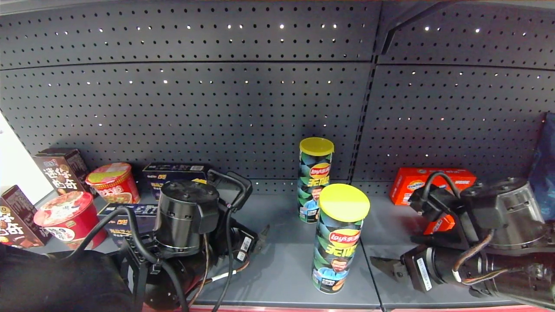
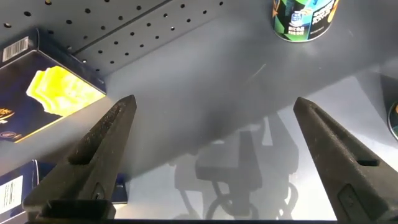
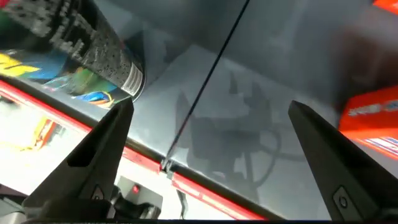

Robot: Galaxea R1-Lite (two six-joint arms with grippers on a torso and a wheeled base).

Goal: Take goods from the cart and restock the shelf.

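Two tall chip cans with yellow lids stand upright on the grey shelf [image 1: 282, 268]. One can [image 1: 316, 182] is near the pegboard; the other [image 1: 340, 238] stands closer to the front edge. My left gripper [image 1: 261, 236] hovers low over the shelf, left of the cans, open and holding nothing [image 2: 214, 102]; the rear can's base [image 2: 305, 18] lies ahead of it. My right gripper [image 1: 383, 265] is just right of the front can, open and apart from it [image 3: 211, 107]. The front can's side [image 3: 74, 50] shows beside one of its fingers [image 3: 99, 155].
Two red noodle cups [image 1: 115, 182] [image 1: 69, 219], brown boxes [image 1: 60, 171] and dark blue boxes [image 1: 173, 173] crowd the shelf's left end. An orange box [image 1: 429, 184] sits at the back right, a blue bag [image 1: 546, 160] beyond it. The shelf's front lip [image 3: 186, 180] is red.
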